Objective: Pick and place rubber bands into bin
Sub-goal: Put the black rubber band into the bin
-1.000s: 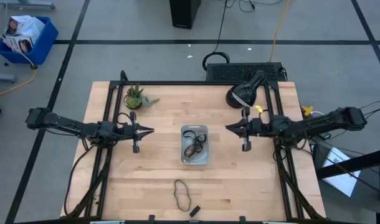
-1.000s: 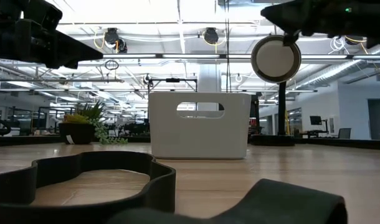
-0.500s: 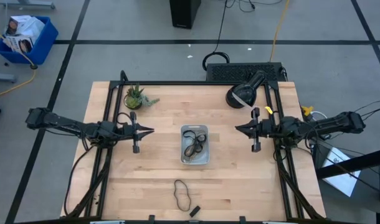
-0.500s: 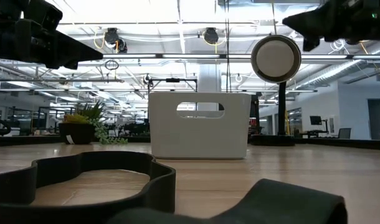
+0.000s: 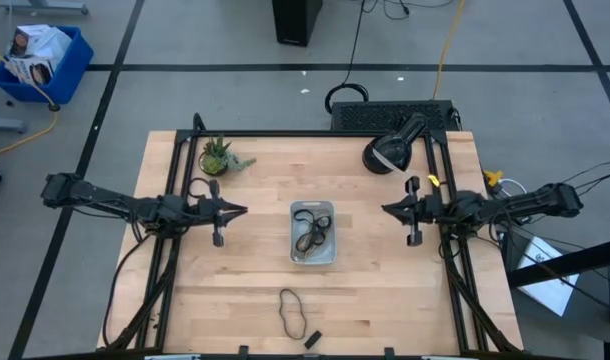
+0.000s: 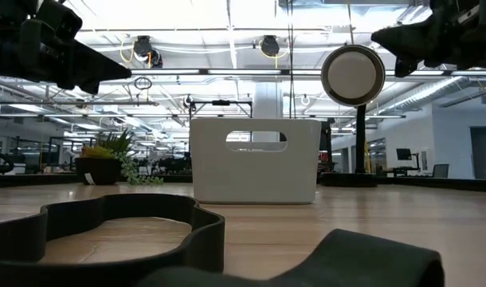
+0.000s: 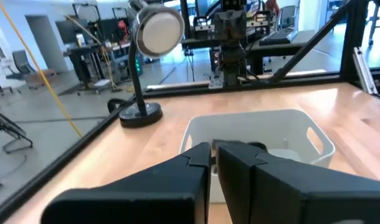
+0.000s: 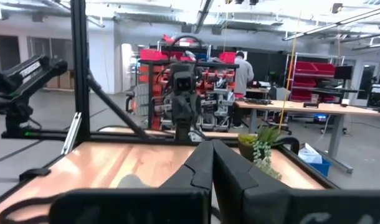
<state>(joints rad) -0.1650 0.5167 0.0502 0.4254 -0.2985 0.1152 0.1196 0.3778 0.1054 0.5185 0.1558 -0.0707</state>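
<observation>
Pretty evenly lit from overhead, so shadows on the wooden table (image 5: pixel 255 290) are soft. Low view is rough: ceiling lights (image 6: pixel 227 16) blow out to white glare, and the black rubber band (image 6: pixel 107 231) up close is a blurry blob.

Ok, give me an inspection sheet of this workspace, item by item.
Surface: pale wooden table in a black frame.
Job's things: opaque whitish-grey bin at centre holds tangled rubber bands; one black rubber band lies near the front edge.
Clutter: small black block, potted green plant, black desk lamp.
Grippers: left gripper and right gripper shut, empty, flanking the bin.
Cables: black cables along both arms.
Surroundings: bright blue crate on the floor; a person at distant benches.
</observation>
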